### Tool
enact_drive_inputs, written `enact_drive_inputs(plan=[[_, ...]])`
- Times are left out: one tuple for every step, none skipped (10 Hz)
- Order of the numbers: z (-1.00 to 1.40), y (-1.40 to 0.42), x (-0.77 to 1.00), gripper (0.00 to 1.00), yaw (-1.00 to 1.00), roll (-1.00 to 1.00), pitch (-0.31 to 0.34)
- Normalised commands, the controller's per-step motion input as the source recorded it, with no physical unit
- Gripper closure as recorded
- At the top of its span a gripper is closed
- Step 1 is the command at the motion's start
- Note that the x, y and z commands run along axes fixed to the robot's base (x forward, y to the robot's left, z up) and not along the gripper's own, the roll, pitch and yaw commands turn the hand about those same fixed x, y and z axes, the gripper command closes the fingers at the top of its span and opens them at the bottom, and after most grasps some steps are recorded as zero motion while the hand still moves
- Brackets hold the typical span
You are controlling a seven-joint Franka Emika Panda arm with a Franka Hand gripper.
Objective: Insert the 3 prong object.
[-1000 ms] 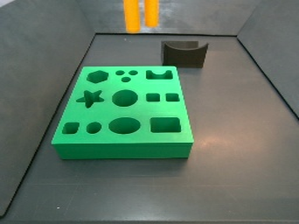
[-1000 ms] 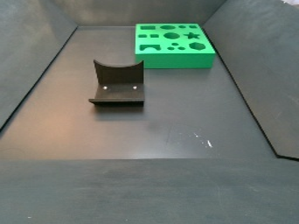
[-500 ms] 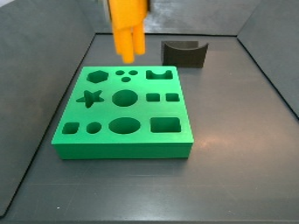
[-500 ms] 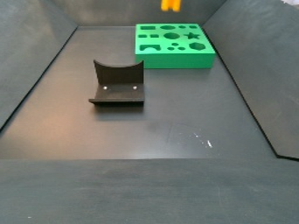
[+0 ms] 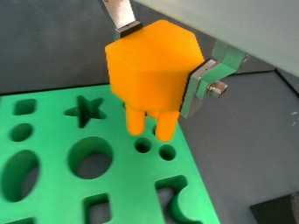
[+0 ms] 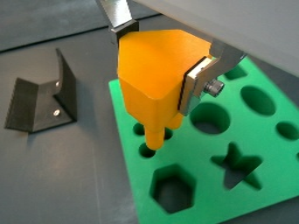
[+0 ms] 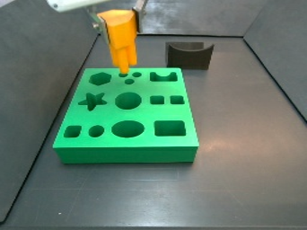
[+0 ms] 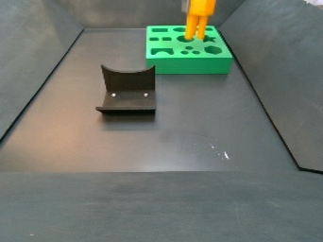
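The dark floor (image 8: 164, 170) carries a green block (image 8: 190, 55) and the fixture (image 8: 127, 91).

I can read no text, label, brand, number or sign anywhere: not on the orange 3 prong object (image 5: 152, 74) clamped in my gripper (image 5: 163, 66) above the green board (image 7: 127, 135), not on the board, and not on the fixture (image 8: 127, 90) standing well apart from the board.
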Motion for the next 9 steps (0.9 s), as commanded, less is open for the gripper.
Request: enact_drive_inputs(plan=[[-0.38, 0.08, 0.03, 1.0, 0.02, -0.05, 0.0], [-0.37, 0.0, 0.15, 1.0, 0.0, -0.11, 0.0], [-0.35, 0.0, 0.25, 1.0, 0.0, -0.01, 0.0], [-0.28, 0.0, 0.22, 1.0, -0.07, 0.0, 0.001], [-0.23, 0.03, 0.23, 1.0, -0.16, 0.0, 0.024], [-0.26, 0.02, 0.18, 1.0, -0.25, 0.0, 0.019], [-0.26, 0.04, 0.17, 1.0, -0.31, 0.0, 0.023], [-0.27, 0.08, 0.09, 1.0, -0.41, 0.0, 0.033], [-0.26, 0.1, 0.0, 1.0, -0.17, -0.02, 0.0]])
